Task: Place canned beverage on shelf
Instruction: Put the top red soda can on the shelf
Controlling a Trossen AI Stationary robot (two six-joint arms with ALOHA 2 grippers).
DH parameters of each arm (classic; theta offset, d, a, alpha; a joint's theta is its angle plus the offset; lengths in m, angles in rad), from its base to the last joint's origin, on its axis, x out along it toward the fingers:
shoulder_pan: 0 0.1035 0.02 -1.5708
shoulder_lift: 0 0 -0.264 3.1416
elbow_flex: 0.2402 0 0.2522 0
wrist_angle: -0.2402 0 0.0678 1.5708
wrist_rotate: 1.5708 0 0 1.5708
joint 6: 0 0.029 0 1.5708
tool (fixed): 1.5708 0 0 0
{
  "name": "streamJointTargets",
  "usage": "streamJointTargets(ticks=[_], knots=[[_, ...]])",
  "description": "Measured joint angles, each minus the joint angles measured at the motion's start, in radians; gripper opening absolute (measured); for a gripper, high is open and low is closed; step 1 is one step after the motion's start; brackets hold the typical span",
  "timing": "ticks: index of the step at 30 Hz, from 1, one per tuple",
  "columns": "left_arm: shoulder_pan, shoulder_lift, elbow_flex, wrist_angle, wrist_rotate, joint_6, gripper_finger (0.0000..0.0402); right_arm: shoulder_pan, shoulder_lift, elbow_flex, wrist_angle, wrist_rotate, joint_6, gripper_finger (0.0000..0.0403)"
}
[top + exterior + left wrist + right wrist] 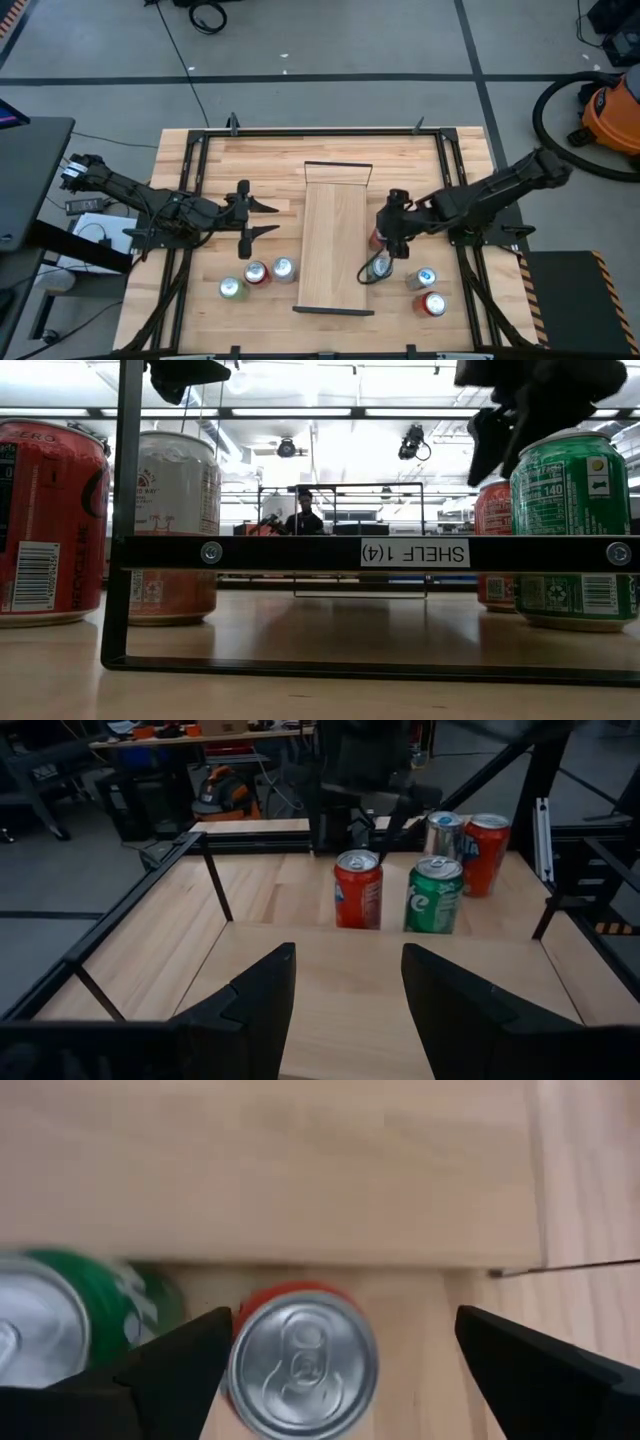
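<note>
The shelf [335, 240], a light-wood plank with black end rails [380, 552], lies in the middle of the slatted table. A red can [302, 1360] and a green can [70, 1325] stand upright on the table by the shelf's right long edge; both also show in the left wrist view [358, 888] [434, 895]. My right gripper [393, 236] hangs open over the red can, pointing down, one finger [170, 1370] on each side of its top, touching nothing that I can see. My left gripper [268, 220] is open and empty, left of the shelf.
Three cans stand left of the shelf near the front: green [232, 288], red [256, 272], white [283, 268]. A silver can [424, 279] and a red can [432, 304] stand front right. A black frame [200, 160] rims the table. A person [304, 510] stands far behind.
</note>
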Motion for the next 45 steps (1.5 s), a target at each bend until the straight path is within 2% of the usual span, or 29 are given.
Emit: streamJointTargets(ticks=[8, 11, 18, 23, 35, 45], knots=[[0.000, 0.000, 0.000, 0.000, 0.000, 0.000, 0.0194, -0.030, 0.160, 0.118, -0.143, -0.138, -0.095, 0.0393], [0.000, 0.000, 0.000, 0.000, 0.000, 0.000, 0.0194, -0.047, 0.214, 0.147, -0.185, -0.147, -0.108, 0.0389], [0.000, 0.000, 0.000, 0.000, 0.000, 0.000, 0.0194, -0.127, 0.307, 0.172, -0.265, -0.199, 0.072, 0.0351], [0.000, 0.000, 0.000, 0.000, 0.000, -0.003, 0.0194, -0.154, 0.305, 0.172, -0.261, -0.232, 0.149, 0.0323], [0.000, 0.000, -0.001, 0.000, 0.000, -0.003, 0.0194, -0.188, 0.256, 0.181, -0.310, -0.229, 0.170, 0.0328], [0.000, 0.000, -0.001, 0.017, 0.000, -0.004, 0.0194, -0.214, 0.255, 0.330, -0.403, -0.162, 0.094, 0.0328]])
